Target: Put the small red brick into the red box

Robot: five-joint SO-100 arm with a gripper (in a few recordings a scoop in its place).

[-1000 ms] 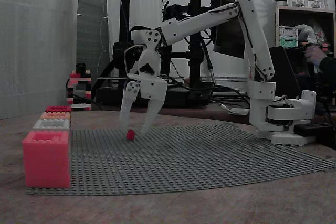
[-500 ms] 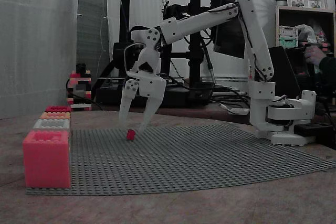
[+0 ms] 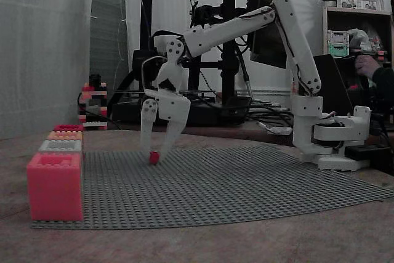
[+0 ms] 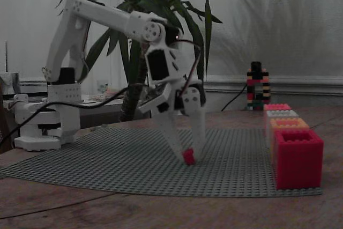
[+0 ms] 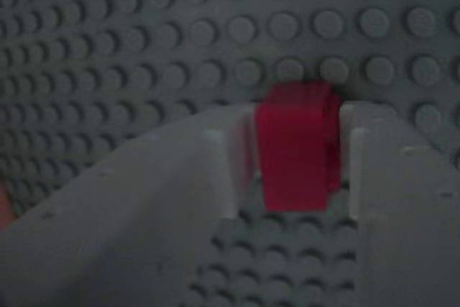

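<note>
Brick contact established: the small red brick (image 5: 298, 145) sits on the grey studded baseplate (image 3: 246, 183) between the fingers of the gripper (image 3: 154, 154), which has narrowed from a partial spread a second ago until both fingers meet the brick's sides. Grasp appears complete; lift not yet begun. The red box (image 3: 68, 128), at the far end of the box row, stands well apart.

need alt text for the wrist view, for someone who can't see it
Close-up from the wrist camera: the small red brick sits between the two white fingertips of the hand, which have closed in against its sides. Beneath it lies the grey studded baseplate, which covers the background.
</note>
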